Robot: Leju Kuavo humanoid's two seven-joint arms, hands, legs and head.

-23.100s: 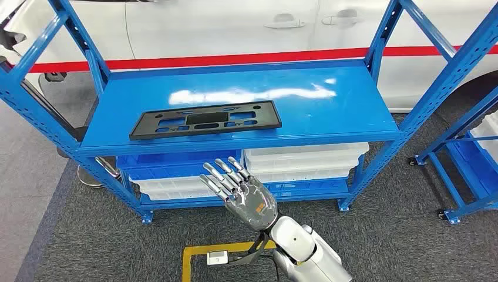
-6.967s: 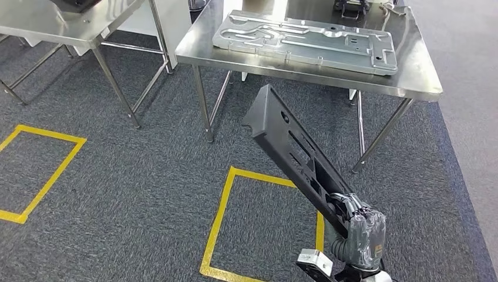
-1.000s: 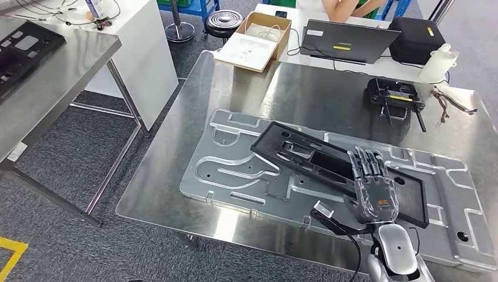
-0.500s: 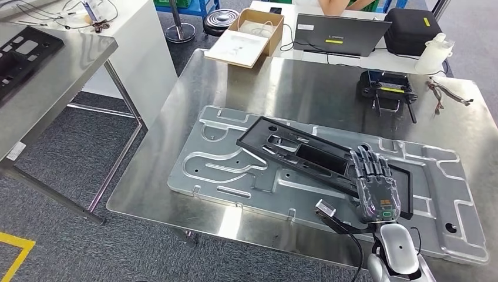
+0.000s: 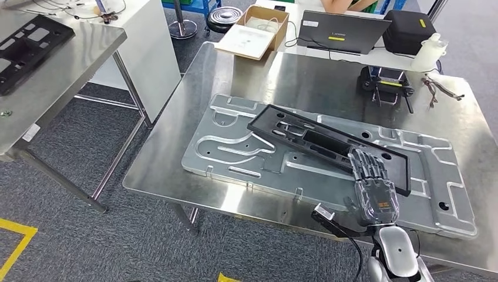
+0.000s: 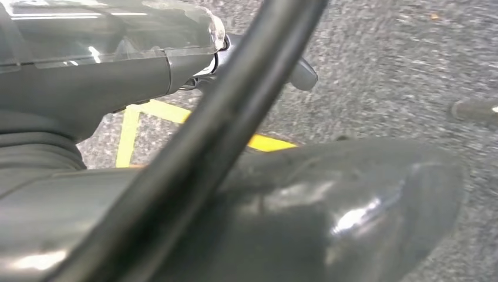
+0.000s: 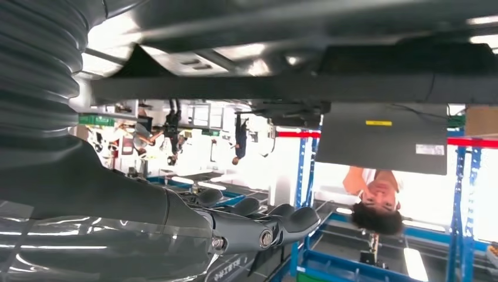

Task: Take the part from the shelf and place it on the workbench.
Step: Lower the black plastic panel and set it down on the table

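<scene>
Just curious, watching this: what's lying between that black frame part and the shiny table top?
In the head view, a flat silver metal plate with cut-out channels lies on the table; the black frame part rests on it, by the robot hand.

Right hand (image 7: 176,229): grey ribbed cover, dark fingers (image 7: 282,223) extended, nothing held.
Laptop (image 7: 384,138): lid with yellow sticker.
Person (image 7: 376,197): seated behind laptop.

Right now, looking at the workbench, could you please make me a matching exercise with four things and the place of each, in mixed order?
Things:
1. black plastic frame
2. laptop
3. cardboard box
4. right hand

Places:
A. far table, left of the laptop
B. lying on the grey metal plate
C. fingers over the frame's near end
D. far table, lid raised

Pairs: 1-B, 2-D, 3-A, 4-C
</scene>
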